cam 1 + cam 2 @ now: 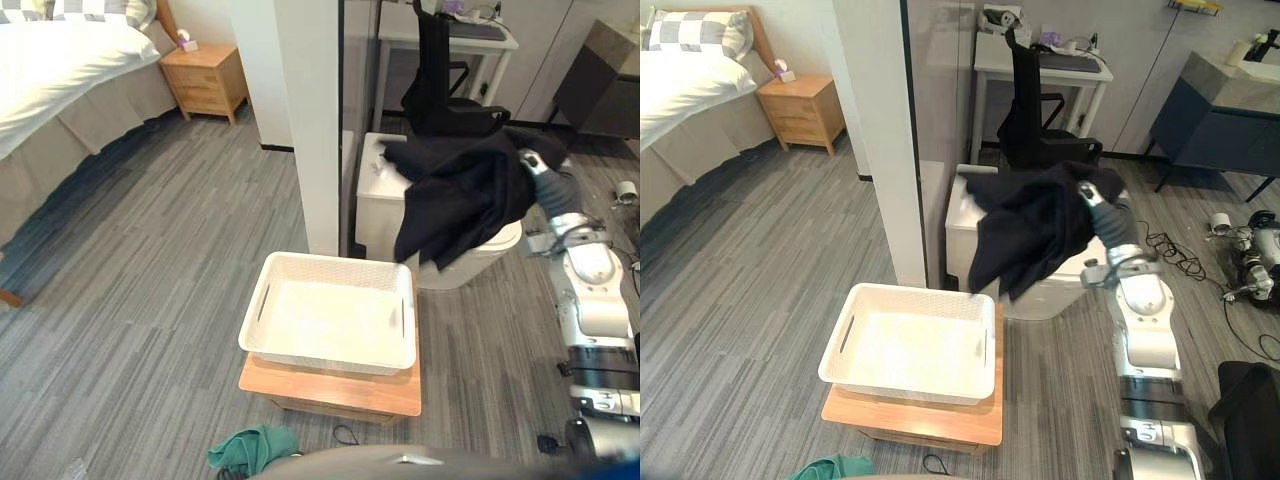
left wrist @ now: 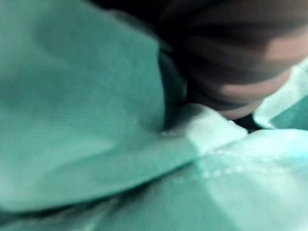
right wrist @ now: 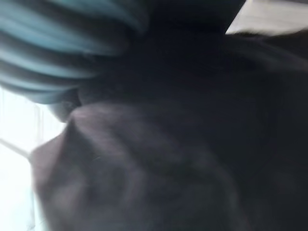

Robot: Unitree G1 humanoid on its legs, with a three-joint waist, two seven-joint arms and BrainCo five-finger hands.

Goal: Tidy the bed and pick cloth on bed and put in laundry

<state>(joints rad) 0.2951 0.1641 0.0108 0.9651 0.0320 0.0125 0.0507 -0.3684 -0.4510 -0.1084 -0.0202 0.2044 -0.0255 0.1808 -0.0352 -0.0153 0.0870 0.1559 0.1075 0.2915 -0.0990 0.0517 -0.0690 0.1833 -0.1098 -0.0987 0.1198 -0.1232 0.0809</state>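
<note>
- It was a home bedroom with a work corner.
- A bed (image 1: 50, 70) with white bedding and a checked pillow (image 1: 695, 32) stood by the wall, with a wooden nightstand (image 1: 205, 80) just beside it.
- Grey plank-patterned floor (image 1: 150, 250) ran through the room.
- A white desk (image 1: 992, 62) carried a keyboard (image 1: 1068, 62), with a black office chair (image 1: 1035, 120) in front of it.
- A dark cabinet (image 1: 1210, 120) with a pale top stood nearby.
- A white laundry basket (image 1: 330, 268) sat on a low wooden stand (image 1: 340, 390).
</note>
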